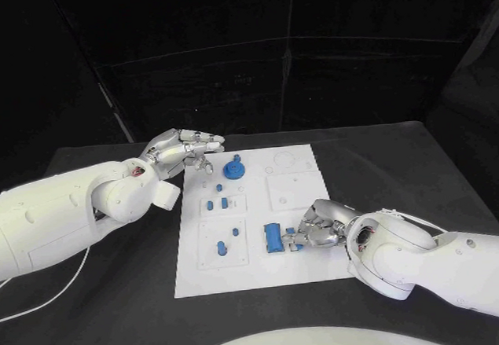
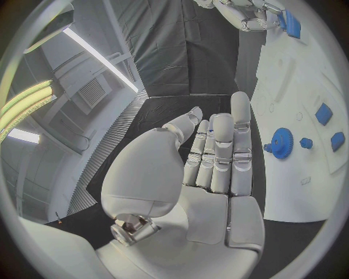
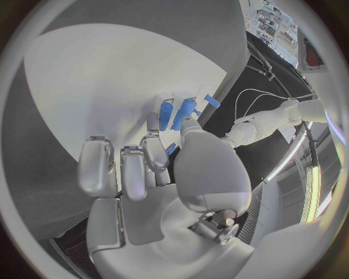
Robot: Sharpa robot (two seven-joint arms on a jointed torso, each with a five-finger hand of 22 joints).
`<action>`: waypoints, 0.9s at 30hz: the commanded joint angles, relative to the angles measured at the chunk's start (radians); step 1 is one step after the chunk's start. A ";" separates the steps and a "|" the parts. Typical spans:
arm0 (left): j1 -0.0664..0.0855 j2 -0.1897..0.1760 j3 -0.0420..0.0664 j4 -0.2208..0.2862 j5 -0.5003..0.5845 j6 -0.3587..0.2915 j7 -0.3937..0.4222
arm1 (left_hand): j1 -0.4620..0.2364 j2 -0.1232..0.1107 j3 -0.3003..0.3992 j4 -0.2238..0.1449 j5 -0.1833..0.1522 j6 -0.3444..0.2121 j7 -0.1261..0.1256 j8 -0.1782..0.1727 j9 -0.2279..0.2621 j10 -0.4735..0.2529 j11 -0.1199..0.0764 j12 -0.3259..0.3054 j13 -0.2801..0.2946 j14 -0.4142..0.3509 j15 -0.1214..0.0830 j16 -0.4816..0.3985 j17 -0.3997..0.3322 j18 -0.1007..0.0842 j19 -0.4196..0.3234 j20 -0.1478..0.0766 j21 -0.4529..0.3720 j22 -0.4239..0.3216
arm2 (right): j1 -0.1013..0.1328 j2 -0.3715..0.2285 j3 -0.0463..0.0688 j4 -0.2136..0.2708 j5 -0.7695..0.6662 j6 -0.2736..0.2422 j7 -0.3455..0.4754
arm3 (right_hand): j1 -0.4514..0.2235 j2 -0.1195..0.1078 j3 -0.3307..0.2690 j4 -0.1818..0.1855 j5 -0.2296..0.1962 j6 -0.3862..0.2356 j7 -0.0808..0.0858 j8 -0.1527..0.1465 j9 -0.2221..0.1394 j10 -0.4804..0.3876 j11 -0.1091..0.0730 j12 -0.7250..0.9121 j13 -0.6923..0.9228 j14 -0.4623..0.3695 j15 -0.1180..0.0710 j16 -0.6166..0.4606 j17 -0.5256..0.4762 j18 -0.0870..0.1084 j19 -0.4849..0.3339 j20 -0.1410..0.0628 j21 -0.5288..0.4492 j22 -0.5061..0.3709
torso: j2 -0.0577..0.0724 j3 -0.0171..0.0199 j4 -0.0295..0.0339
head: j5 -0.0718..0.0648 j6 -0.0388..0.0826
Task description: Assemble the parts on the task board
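The white task board (image 1: 255, 263) lies in the middle of the table. A blue gear (image 1: 234, 171) (image 2: 282, 142) stands near its far edge, and small blue parts (image 1: 215, 203) (image 2: 324, 113) lie in recesses down its left side. My left hand (image 1: 183, 151) (image 2: 214, 157) hovers over the board's far left corner, fingers straight and holding nothing. My right hand (image 1: 321, 222) (image 3: 163, 168) hovers over the board's right side. Its thumb and a finger pinch a small blue part (image 3: 171, 150) beside one larger blue block (image 1: 274, 238) (image 3: 174, 114).
Black table (image 1: 110, 307) surrounds the board, with white cables (image 1: 31, 308) trailing at the near left and near right. Several empty recesses (image 1: 291, 190) mark the board's far right. My right hand (image 2: 247, 11) also appears in the left wrist view.
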 commanded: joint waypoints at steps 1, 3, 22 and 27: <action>0.001 0.001 0.001 0.001 0.004 0.011 0.005 | -0.006 0.008 0.002 0.000 -0.003 -0.005 0.001 0.006 -0.001 -0.008 0.003 0.005 -0.002 -0.009 0.000 -0.002 -0.002 0.013 -0.006 0.002 -0.004 -0.001 | 0.001 -0.001 0.000 0.007 -0.003 -0.020 0.012 | -0.017 0.002 -0.012 0.000 -0.008 -0.006 0.001 0.006 0.003 0.000 0.006 0.000 0.003 0.065 -0.005 0.000 0.058 -0.006 -0.007 -0.001 -0.003 0.001 | 0.000 -0.0003 -0.0005 | -0.001 0.000; 0.001 0.001 0.001 0.001 0.004 0.011 0.004 | -0.008 0.008 0.002 0.000 -0.003 -0.005 0.002 0.006 -0.001 -0.009 0.004 0.006 -0.002 -0.010 0.001 -0.002 -0.003 0.013 -0.006 0.002 -0.004 -0.001 | 0.001 -0.003 0.000 0.011 -0.003 -0.023 0.014 | -0.022 0.006 -0.016 0.001 -0.007 -0.006 0.001 0.007 0.004 0.001 0.006 0.002 0.005 0.065 -0.005 0.001 0.059 -0.006 -0.006 -0.001 -0.002 0.003 | 0.000 0.0001 -0.0004 | -0.001 0.001; 0.001 0.005 0.001 -0.004 0.004 0.014 0.004 | -0.011 0.009 0.002 0.002 -0.003 -0.006 0.002 0.007 -0.001 -0.010 0.004 0.006 -0.002 -0.010 0.001 -0.001 -0.003 0.013 -0.007 0.003 -0.005 -0.001 | 0.001 -0.037 0.000 0.044 -0.001 -0.017 0.030 | 0.005 0.071 -0.050 -0.012 0.091 -0.008 -0.004 0.018 0.022 0.011 0.002 0.013 0.023 0.068 -0.009 0.007 0.070 -0.009 0.001 -0.004 0.005 0.016 | -0.001 -0.0001 0.0002 | -0.009 0.001; 0.001 0.006 0.001 -0.005 0.004 0.014 0.004 | -0.011 0.009 0.002 0.002 -0.003 -0.006 0.002 0.007 -0.001 -0.010 0.004 0.006 -0.002 -0.010 0.001 -0.001 -0.003 0.013 -0.007 0.003 -0.005 -0.001 | 0.001 -0.049 0.000 0.047 -0.017 0.026 0.033 | 0.110 0.057 -0.045 -0.066 0.076 -0.012 -0.003 0.019 0.027 0.009 0.001 0.009 0.023 0.067 -0.009 0.005 0.068 -0.008 -0.001 -0.005 0.003 0.014 | 0.000 0.0000 0.0017 | -0.009 0.001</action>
